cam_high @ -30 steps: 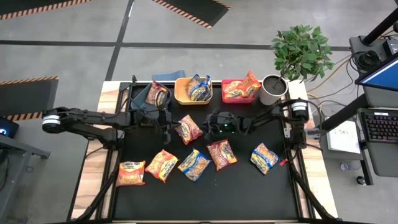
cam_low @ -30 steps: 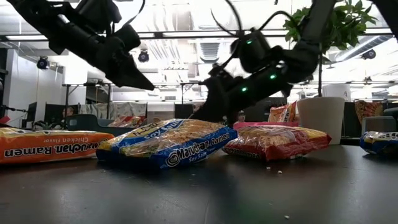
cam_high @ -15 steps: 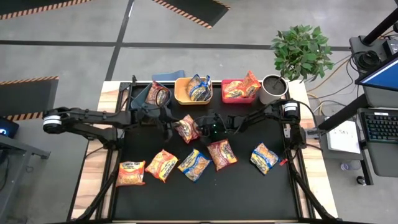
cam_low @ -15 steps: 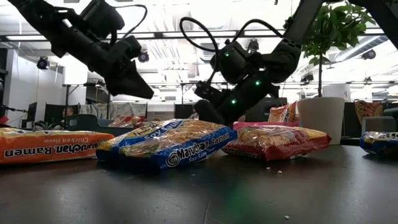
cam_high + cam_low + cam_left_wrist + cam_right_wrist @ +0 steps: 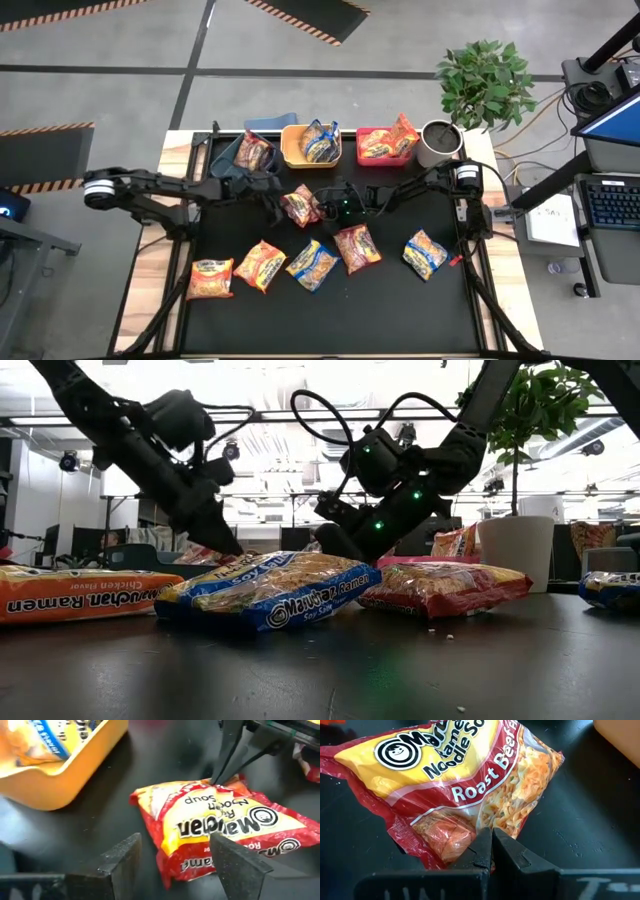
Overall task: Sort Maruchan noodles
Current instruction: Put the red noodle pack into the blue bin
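Sort was roughly a third done, by my read. Three bins at the back held packets: one red-trim packet (image 5: 253,152) in the blue bin (image 5: 226,152), a blue-trim one (image 5: 319,143) in the yellow bin (image 5: 298,158), and two (image 5: 388,142) in or leaning on the red bin (image 5: 373,158).

Six were loose on the mat (image 5: 330,310). Five sat in a front row: orange (image 5: 210,278), orange-red (image 5: 260,265), blue (image 5: 311,264), red (image 5: 355,247), blue (image 5: 425,253).

The sixth, a red Roast Beef packet (image 5: 301,205), lay mid-table between both grippers. Right gripper (image 5: 491,851) had fingers pinched together, tips at the packet's edge; whether film was caught between them, can't tell. Left gripper (image 5: 175,857) had jaws spread, fingers straddling one end of the same packet, not clamped.

Looked like a two-arm pickup or handover in progress. Remaining: this packet to a bin (which bin takes red wasn't clear, since red-trim packets sat in more than one), then the five in the front row.
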Available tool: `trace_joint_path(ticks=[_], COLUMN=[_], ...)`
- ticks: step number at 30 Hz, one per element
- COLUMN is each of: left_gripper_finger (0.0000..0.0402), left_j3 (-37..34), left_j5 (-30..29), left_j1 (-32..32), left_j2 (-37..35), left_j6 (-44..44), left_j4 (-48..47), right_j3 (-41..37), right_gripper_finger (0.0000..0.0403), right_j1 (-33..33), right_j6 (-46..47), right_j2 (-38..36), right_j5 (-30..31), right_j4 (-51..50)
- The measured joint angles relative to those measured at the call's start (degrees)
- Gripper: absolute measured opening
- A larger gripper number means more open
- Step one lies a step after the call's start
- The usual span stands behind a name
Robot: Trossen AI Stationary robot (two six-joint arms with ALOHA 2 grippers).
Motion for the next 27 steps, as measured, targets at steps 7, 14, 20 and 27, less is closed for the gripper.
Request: trace_joint_path(ticks=[7, 14, 20, 27], left_gripper_finger=[0.0215, 0.0151, 0.0024, 0.0007], left_j3=[0.0, 0.68, 1.01, 1.0], left_j5=[2.08, 3.98, 3.96, 4.17], left_j1=[0.35, 0.24, 0.24, -0.41], left_j2=[7.26, 11.12, 9.88, 5.23], left_j6=[0.26, 1.85, 3.39, 6.27], left_j4=[5.34, 6.71, 6.24, 3.21], right_j3=[-0.02, -0.07, -0.14, -0.35], right_gripper_finger=[0.0009, 0.0009, 0.0009, 0.0009], right_j1=[0.0, 0.0, 0.0, 0.11], right_j6=[0.0, 0.04, 0.69, 0.65], right_j2=[0.0, 0.02, -0.67, -4.49], right_j5=[0.0, -0.01, 0.01, -0.03], right_j4=[-0.08, -0.1, -0.58, -2.66])
